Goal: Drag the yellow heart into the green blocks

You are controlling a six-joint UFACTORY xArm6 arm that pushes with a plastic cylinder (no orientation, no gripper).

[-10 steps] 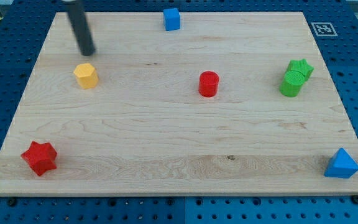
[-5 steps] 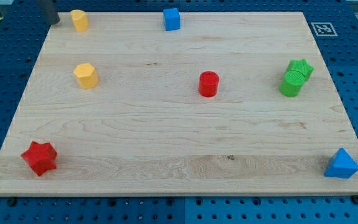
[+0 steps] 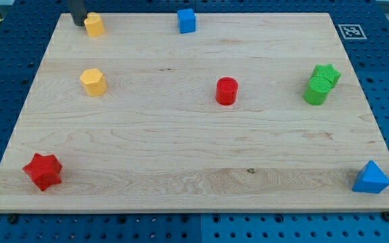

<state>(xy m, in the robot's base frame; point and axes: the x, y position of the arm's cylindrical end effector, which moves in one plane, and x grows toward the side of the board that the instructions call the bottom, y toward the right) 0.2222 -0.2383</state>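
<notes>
Most of the rod is cut off by the view's top edge; only its lower end shows, and my tip [image 3: 78, 24] sits at the top-left corner of the wooden board [image 3: 181, 155], touching or just beside the left side of a small yellow block [image 3: 94, 24]. That block's shape is hard to make out at this size; it may be the yellow heart. There are no jaws to report: the arm ends in a bare rod that holds nothing.

Taking the red cylinder [image 3: 226, 90] near the board's middle as the landmark, eight blocks can be counted:
- Two yellow: the small one far to the landmark's upper left, and a yellow hexagon-like block [image 3: 93, 82] well to its left.
- Two green: a green star [image 3: 327, 73] and a green cylinder [image 3: 316, 90], touching each other well to the landmark's right.
- Two blue: a blue cube [image 3: 186, 21] above and slightly left, and a blue triangle [image 3: 371, 178] far to the lower right.
- Two red: the landmark itself and a red star [image 3: 43, 171] far to the lower left.
</notes>
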